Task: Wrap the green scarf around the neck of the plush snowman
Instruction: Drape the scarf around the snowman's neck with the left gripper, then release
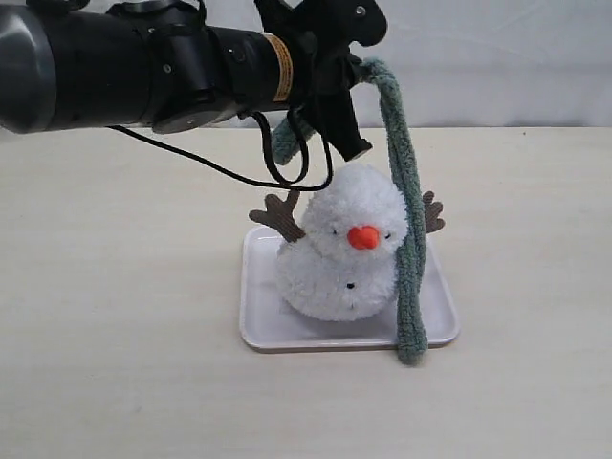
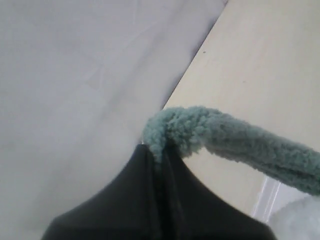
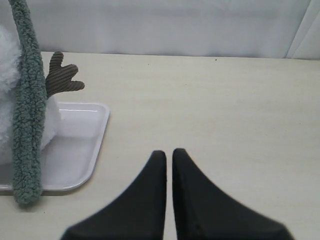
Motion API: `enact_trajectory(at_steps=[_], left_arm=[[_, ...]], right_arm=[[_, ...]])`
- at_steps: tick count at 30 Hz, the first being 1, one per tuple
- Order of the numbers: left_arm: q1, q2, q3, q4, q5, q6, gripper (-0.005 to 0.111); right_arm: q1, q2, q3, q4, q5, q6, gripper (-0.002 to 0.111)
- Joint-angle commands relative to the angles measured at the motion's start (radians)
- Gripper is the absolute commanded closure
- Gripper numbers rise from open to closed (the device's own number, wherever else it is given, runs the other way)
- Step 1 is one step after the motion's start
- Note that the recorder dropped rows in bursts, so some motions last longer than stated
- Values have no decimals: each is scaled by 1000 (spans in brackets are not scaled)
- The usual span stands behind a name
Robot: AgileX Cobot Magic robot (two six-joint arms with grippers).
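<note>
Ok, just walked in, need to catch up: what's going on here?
The left gripper is shut on the green scarf, holding it above the plush snowman, which sits on a white tray. One end hangs past its face to the tray's edge; the neck is not wrapped yet. The right gripper is shut, empty, beside the tray.

The left gripper [image 2: 159, 152] hides the fold of the green scarf [image 1: 406, 220] it pinches. The scarf's far end hangs in view behind the left gripper, and the scarf covers part of 1 twig arm [image 1: 433, 212]. The left wrist view shows the snowman as a blurred white corner; the right wrist view's edge cuts most of it off.
</note>
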Motion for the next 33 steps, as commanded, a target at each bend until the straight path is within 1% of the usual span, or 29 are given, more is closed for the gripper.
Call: enact_trajectory(at_steps=[1, 9, 14, 18, 23, 25, 27, 31, 33], left_arm=[[30, 0, -3, -19, 33, -32, 107], [81, 9, -3, -19, 47, -137, 107], [85, 46, -3, -21, 122, -139, 107], [73, 61, -3, -21, 192, -137, 107], [67, 61, -3, -31, 301, -136, 107], [67, 61, -3, -68, 335, -133, 107], [65, 61, 5, -142, 335, -99, 107], [46, 61, 25, -250, 320, 8, 107], [27, 61, 26, -268, 340, 26, 107]], right_arm=[[2, -5, 3, 3, -9, -3, 104], [2, -5, 3, 3, -9, -3, 104], [2, -5, 3, 3, -9, -3, 104], [2, -5, 3, 3, -9, -3, 104], [2, -5, 3, 3, -9, -3, 104], [2, -5, 3, 3, -9, -3, 104], [2, -5, 3, 3, -9, -3, 104], [2, -5, 3, 3, -9, -3, 104], [2, -5, 3, 3, -9, -3, 104]])
